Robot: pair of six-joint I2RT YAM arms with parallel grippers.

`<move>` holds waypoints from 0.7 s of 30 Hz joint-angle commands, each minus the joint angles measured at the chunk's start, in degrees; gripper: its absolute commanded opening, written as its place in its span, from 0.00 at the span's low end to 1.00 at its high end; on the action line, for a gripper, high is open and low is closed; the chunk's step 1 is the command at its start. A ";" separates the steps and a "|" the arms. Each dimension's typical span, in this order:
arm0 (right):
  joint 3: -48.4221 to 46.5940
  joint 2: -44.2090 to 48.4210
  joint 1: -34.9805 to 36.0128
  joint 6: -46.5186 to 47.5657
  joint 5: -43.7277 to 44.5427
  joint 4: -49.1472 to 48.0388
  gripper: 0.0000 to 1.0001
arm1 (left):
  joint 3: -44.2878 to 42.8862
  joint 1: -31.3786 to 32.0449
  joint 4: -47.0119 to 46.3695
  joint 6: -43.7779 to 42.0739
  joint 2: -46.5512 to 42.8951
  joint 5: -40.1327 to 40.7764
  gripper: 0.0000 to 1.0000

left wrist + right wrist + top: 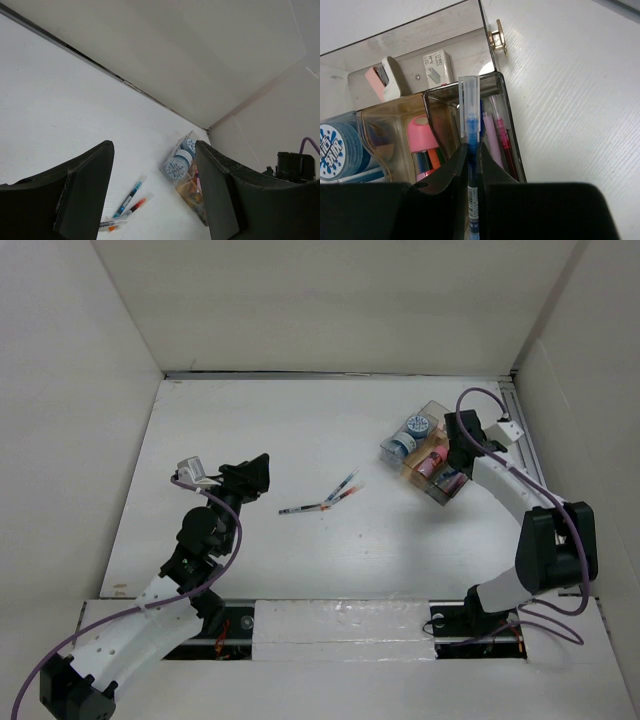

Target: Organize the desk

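My right gripper (472, 156) is shut on a blue pen (471, 125) with a clear cap, held just above the pen slot of the clear organizer box (511, 145), where a pink pen and a red pen lie. In the top view the right gripper (459, 448) hovers over that box (424, 452) at the right of the white desk (280, 430). Three pens (325, 499) lie loose mid-desk, also in the left wrist view (126, 201). My left gripper (256, 474) is open and empty, left of them and raised off the desk.
The box holds two blue-lidded round tubs (412, 433), a pink-capped tube and markers. A stapler and staple box (436, 66) show at its back wall. White panels wall the desk; a metal rail (525, 455) runs along the right edge.
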State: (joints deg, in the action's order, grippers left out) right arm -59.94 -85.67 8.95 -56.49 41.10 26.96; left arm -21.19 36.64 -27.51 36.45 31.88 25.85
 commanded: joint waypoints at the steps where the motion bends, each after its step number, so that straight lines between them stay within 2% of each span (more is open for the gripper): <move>1: 1.23 -0.82 -0.43 0.24 -0.06 -3.49 0.06 | -0.17 0.10 -2.55 -0.06 0.11 -0.71 0.62; 6: 1.76 -3.36 0.10 -1.07 0.64 -3.23 0.14 | -0.43 0.10 -2.46 -0.06 0.64 -1.06 0.62; 9: 1.67 -3.72 0.10 -1.43 1.26 -3.32 0.30 | -0.34 0.10 -2.64 -0.15 0.90 -0.62 0.62; 10: 1.67 -3.54 0.10 -1.43 1.00 -3.06 0.41 | -0.34 0.10 -2.55 -0.15 0.99 -0.45 0.62; 13: 0.79 -2.14 1.50 -1.96 1.35 -2.09 0.55 | -0.61 0.10 -2.20 -0.23 1.08 -0.80 0.62; 16: 0.62 2.68 4.74 -1.79 1.97 -1.47 0.56 | -0.43 0.10 -2.38 -0.41 0.99 -0.45 0.62; 18: 2.62 7.94 7.82 1.63 -0.57 -5.41 0.52 | -0.78 0.10 -1.94 -0.32 0.73 -0.36 0.62; 19: 3.51 9.63 11.32 2.78 -5.72 -9.17 0.31 | -0.78 0.10 -1.85 -0.32 0.56 -0.62 0.62; 21: 5.53 11.65 15.11 3.31 -11.54 -13.40 0.10 | -0.52 0.10 -2.02 -0.50 -0.14 -0.36 0.62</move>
State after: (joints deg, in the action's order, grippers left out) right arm -56.03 -78.06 19.05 -55.40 37.28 21.87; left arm -21.19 36.64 -27.49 36.40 32.80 25.50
